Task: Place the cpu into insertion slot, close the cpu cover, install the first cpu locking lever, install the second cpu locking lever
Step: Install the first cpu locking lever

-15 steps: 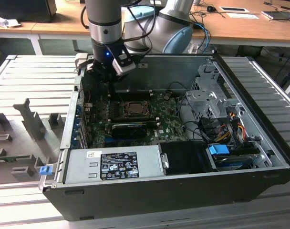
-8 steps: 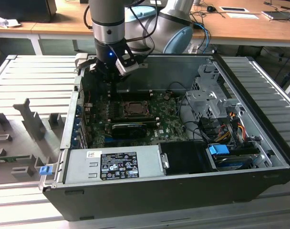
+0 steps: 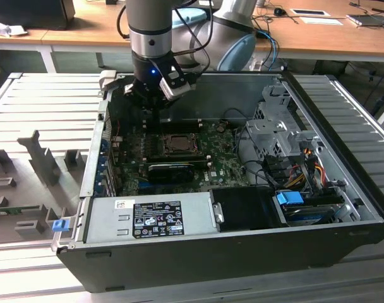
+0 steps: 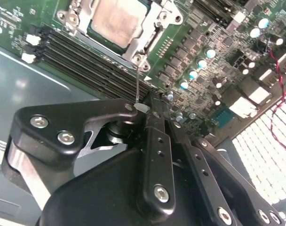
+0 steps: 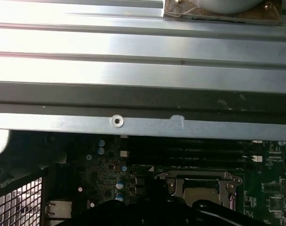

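The cpu point(image 4: 115, 20) lies flat in the insertion slot point(image 3: 177, 144), its dull grey top showing through the window of the cpu cover point(image 4: 152, 36), which is down over it. In the first wrist view the cpu point(image 5: 199, 193) and cover frame point(image 5: 199, 177) appear low in the picture. A thin wire cpu locking lever point(image 4: 137, 82) rises from the socket's corner up to my gripper point(image 4: 145, 103). The fingers are drawn together on the lever's end. In the exterior view my gripper point(image 3: 153, 108) hangs just behind the socket, above the memory slots.
The green motherboard point(image 3: 220, 161) sits in an open computer case point(image 3: 242, 85). Black memory slots point(image 4: 82, 59) run beside the socket. A long black card point(image 3: 173, 169) lies in front of it. A drive cage and cables point(image 3: 287, 145) fill the exterior view's right, a power supply point(image 3: 148, 218) the front.
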`<state>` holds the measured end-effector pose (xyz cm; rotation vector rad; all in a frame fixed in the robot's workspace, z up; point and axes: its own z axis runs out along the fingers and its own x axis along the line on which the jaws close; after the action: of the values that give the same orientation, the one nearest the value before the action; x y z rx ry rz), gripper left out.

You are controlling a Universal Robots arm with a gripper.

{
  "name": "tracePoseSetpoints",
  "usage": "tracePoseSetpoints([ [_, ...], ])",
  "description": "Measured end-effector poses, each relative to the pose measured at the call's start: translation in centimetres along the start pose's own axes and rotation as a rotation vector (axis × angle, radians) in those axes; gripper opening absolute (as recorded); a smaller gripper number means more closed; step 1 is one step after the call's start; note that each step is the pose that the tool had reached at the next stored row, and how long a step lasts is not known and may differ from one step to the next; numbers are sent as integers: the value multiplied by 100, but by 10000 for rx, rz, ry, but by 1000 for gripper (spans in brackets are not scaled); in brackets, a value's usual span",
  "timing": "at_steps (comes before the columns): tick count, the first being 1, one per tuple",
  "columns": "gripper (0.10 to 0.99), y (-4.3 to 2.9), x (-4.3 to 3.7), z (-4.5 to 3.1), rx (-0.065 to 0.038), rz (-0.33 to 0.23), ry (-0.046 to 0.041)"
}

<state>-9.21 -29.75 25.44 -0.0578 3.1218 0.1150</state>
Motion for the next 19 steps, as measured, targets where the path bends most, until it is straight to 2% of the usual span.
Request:
tracePoseSetpoints([
  [7, 106, -4, -91, 3, 0, -1, 0],
  [15, 106, -10, -240, 22, 1, 0, 0],
  [17, 106, -13, -270, 26, -37, 1, -2],
  [19, 106, -16, -284, 44, -149, 1, -8],
])
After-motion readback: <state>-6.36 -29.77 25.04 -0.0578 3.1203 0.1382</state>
